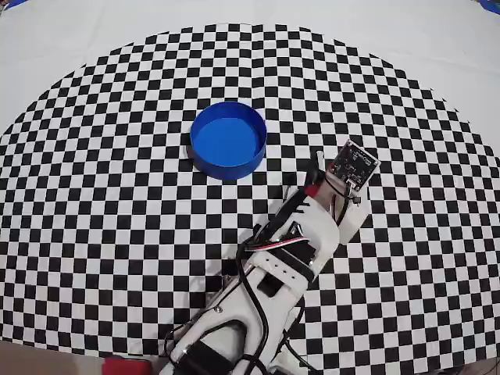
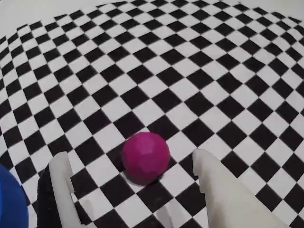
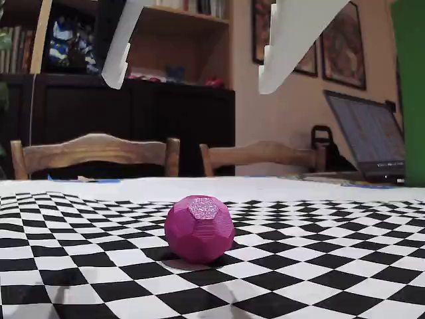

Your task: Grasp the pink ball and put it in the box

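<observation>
The pink ball (image 2: 146, 157) is a small faceted magenta sphere resting on the checkered cloth. In the fixed view the pink ball (image 3: 199, 228) sits alone on the cloth. My gripper (image 2: 130, 156) is open, its two white fingers (image 2: 61, 185) spread wide on either side of the ball and touching nothing. The fixed view shows the gripper (image 3: 190, 83) hanging well above the ball. In the overhead view my arm (image 1: 297, 234) hides the ball. The box (image 1: 227, 141), a round shallow blue container, stands empty to the upper left of the arm's wrist, and a sliver of the box (image 2: 9, 204) shows at the wrist view's lower left.
The black-and-white checkered cloth (image 1: 101, 195) covers the table. The arm's base enters at the bottom of the overhead view. Behind the table the fixed view shows chairs (image 3: 93, 153), a laptop (image 3: 372, 143) and a green object (image 3: 408, 86) at the right edge.
</observation>
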Robot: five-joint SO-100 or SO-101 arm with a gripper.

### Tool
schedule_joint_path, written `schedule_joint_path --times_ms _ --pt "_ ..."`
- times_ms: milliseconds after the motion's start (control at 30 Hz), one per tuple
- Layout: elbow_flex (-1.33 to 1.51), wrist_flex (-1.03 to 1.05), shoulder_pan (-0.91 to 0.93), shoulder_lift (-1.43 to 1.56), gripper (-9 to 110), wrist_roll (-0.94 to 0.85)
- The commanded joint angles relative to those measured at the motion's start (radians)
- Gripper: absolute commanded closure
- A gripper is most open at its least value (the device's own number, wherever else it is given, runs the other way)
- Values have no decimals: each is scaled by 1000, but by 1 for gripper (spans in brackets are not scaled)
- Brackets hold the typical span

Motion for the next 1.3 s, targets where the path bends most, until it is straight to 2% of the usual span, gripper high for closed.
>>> schedule_joint_path --times_ms 0,1267 --pt "-55 -17 15 -25 72 11" --pt "-224 -75 15 -379 71 11"
